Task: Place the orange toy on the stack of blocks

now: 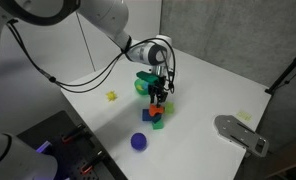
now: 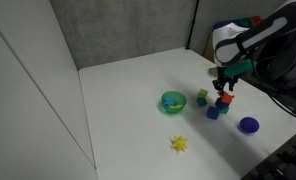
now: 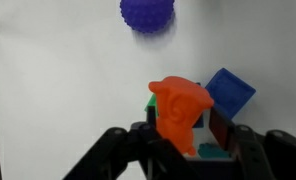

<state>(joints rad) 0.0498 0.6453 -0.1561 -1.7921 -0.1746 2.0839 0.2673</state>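
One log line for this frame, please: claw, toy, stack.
claw: opening around orange toy | position: above stack of blocks | release: under way | contact with stack: cannot tell

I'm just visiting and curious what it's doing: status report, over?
Gripper opening around toy. Toy over blocks, contact unclear. Nothing in the way; ball well aside.

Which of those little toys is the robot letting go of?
The orange toy, between the opening jaws over the blocks; the purple ball and yellow toy lie untouched.
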